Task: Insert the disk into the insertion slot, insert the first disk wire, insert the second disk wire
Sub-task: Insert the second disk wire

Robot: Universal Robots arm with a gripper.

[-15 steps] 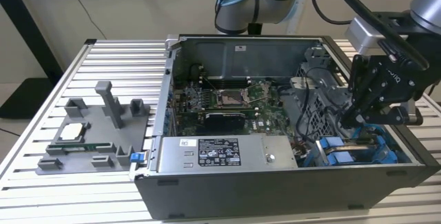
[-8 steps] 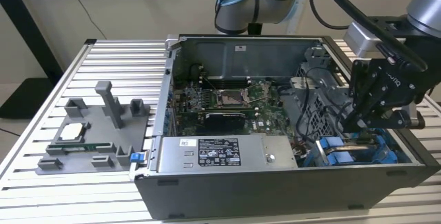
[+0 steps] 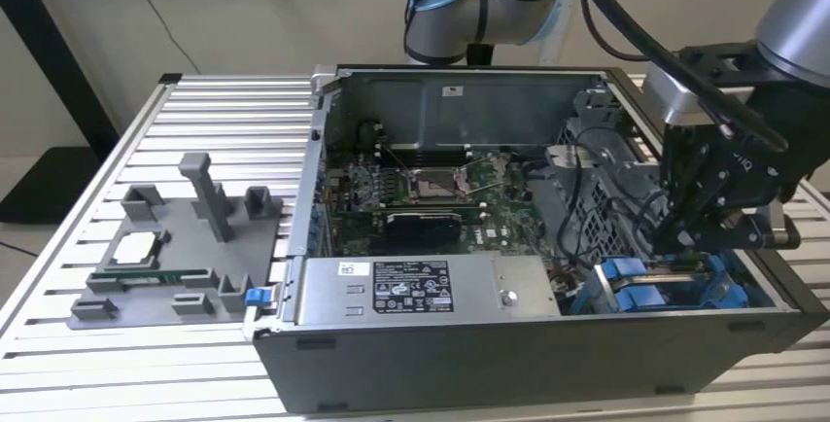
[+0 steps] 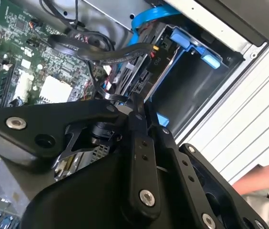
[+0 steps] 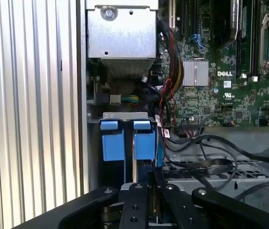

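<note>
The disk [image 5: 135, 157] sits edge-up in the lower middle of the first wrist view, a thin grey edge between two blue carrier tabs, already down between the blue rails of the insertion slot [image 3: 674, 286] at the lower right of the exterior view. How deep it is seated I cannot tell.

Right over it hangs the gripper [image 3: 687, 242], black fingers pointing down into the bay at the case's front corner. In the first wrist view the fingers [image 5: 134, 202] stand close together around the disk's upper edge, and they look clenched on it, though the actual contact is hidden behind the linkage.

Judging the step in hand as seating the disk, doing it well means keeping it square to the rails, pushing straight along them, and stopping if either blue tab rides up unevenly.

Just beside the bay, a bundle of black cables [image 5: 206, 152] loops over the perforated cage [image 5: 220, 169]; those want to stay out of the disk's path. Further out, the motherboard [image 3: 434, 189] fills the middle of the case, the power supply [image 3: 415, 291] lies along the front, and a grey parts tray [image 3: 182, 257] rests on the slatted table [image 3: 78, 364] at left.
</note>
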